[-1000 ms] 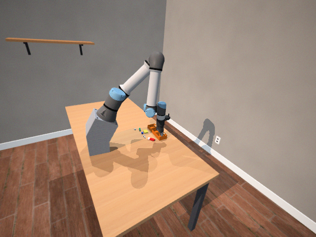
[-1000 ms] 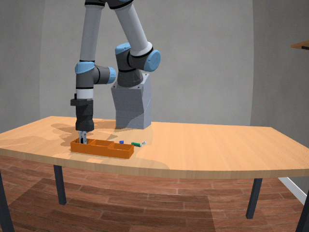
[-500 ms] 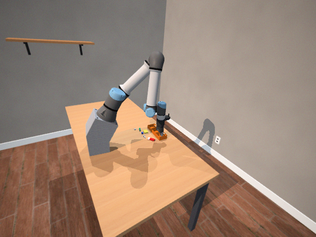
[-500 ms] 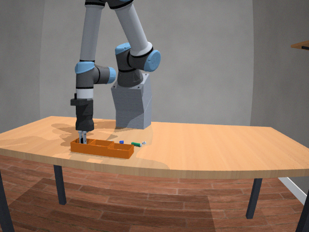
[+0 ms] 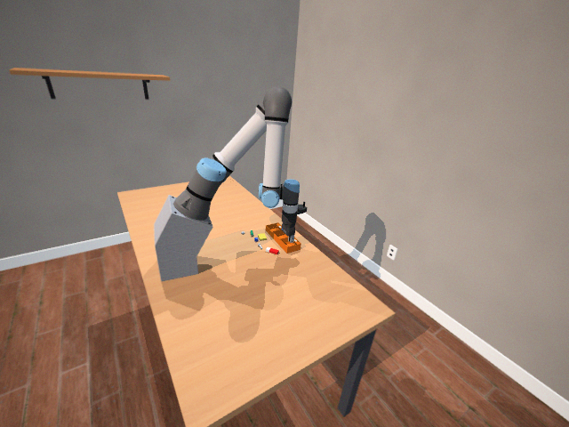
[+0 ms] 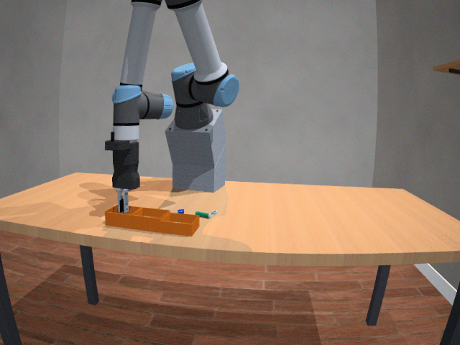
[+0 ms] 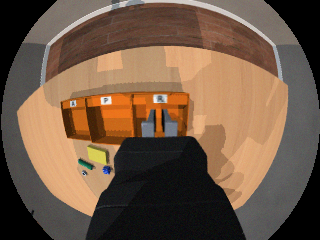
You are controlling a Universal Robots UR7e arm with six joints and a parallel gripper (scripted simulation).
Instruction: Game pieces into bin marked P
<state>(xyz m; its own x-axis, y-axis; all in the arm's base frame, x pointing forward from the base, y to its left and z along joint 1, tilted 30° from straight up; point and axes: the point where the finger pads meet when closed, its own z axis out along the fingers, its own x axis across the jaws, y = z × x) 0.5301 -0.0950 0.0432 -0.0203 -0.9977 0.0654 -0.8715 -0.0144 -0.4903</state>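
Carefully now: straight work is called for inside bin R

The claw [image 5: 291, 239] [image 6: 123, 211] [image 7: 158, 116] is held upright at bin R [image 5: 293, 248] [image 6: 118, 218] [image 7: 178, 100], its fingers reaching down between the walls. They are parted by a narrow gap, and nothing is seen gripped; whether a small piece lies at the tips cannot be told. A pick from this bin is judged to be in hand. The rise should be kept vertical and the walls left untouched, so that no bin is dragged. A high lift should then be made before bin P [image 5: 277, 238] [image 6: 148, 223] [image 7: 111, 117], next door, is approached.

Outward, one blue piece [image 5: 255, 239] [image 6: 180, 210] [image 7: 106, 170], probably a game piece, is seen on the table near one yellow block [image 5: 261, 237] [image 7: 97, 154]. Also counted are one green cylinder [image 5: 252, 233] [image 6: 202, 214] [image 7: 85, 164], one small pale item [image 5: 242, 232] [image 6: 214, 212] [image 7: 84, 173], one small silvery item [image 5: 260, 245] and one red-and-white cylinder [image 5: 273, 251]. Three bins are counted, bin A [image 5: 268, 230] [image 6: 180, 227] [image 7: 76, 120] being the third; no game piece can be made out in bin P
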